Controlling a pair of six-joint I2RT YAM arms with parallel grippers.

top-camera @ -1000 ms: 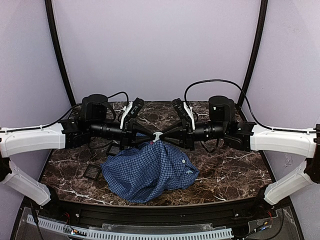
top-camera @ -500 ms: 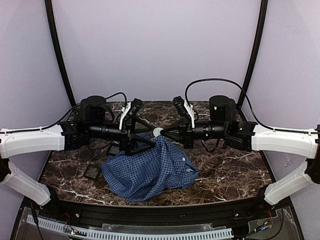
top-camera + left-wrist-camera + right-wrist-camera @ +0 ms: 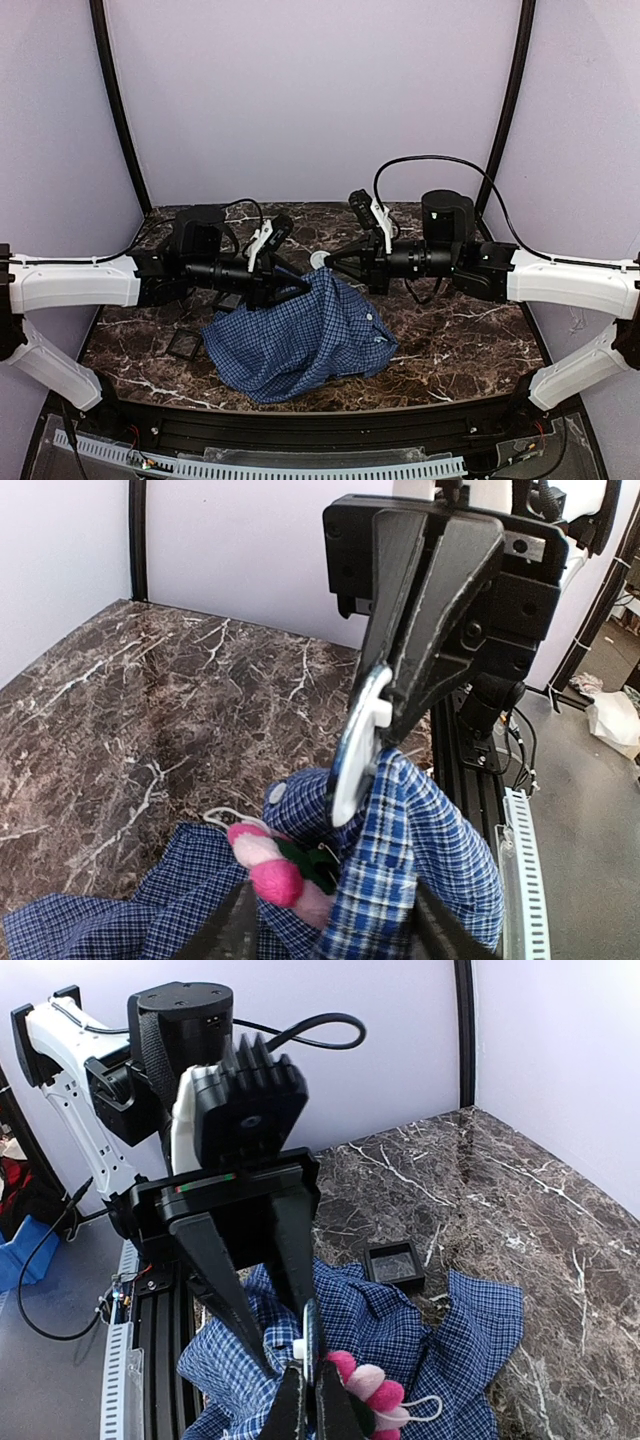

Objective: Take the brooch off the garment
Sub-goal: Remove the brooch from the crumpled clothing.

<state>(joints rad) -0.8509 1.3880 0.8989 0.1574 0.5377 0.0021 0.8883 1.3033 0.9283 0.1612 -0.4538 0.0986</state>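
Black right gripper [image 3: 308, 1362]: closed tight on a thin white disc [image 3: 358, 742], gripped by its edge and held off the table [image 3: 455, 335].
Black left gripper [image 3: 330, 890]: fingers [image 3: 235, 925] a narrow way apart, with cloth and brooch [image 3: 272, 872] between them; clamped or loose, cannot tell.
Gripper to gripper: tip facing tip and close, right one slightly higher and farther back; contact not discernible.
Brooch spot: pink petals lying on shirt [image 3: 300, 345] cloth between the left fingers, nearer the finger at the left of the left wrist view. Just below and beside the right fingertips, lower than the disc. White cord [image 3: 425, 1407] looped beside it.
Shirt lie: blue check, one fold drawn up to touch the disc, the rest heaped at mid-table.
Near edge: hem just short of the black rail [image 3: 300, 428].
Open room: bare marble right of the shirt out to the side wall, and behind both grippers up to the back wall [image 3: 320, 100].
Left side: tray [image 3: 185, 345] near the shirt's left edge, apart from it; second tray [image 3: 228, 299] partly under the left arm.
Back corners: black poles [image 3: 115, 100] rising along the walls.
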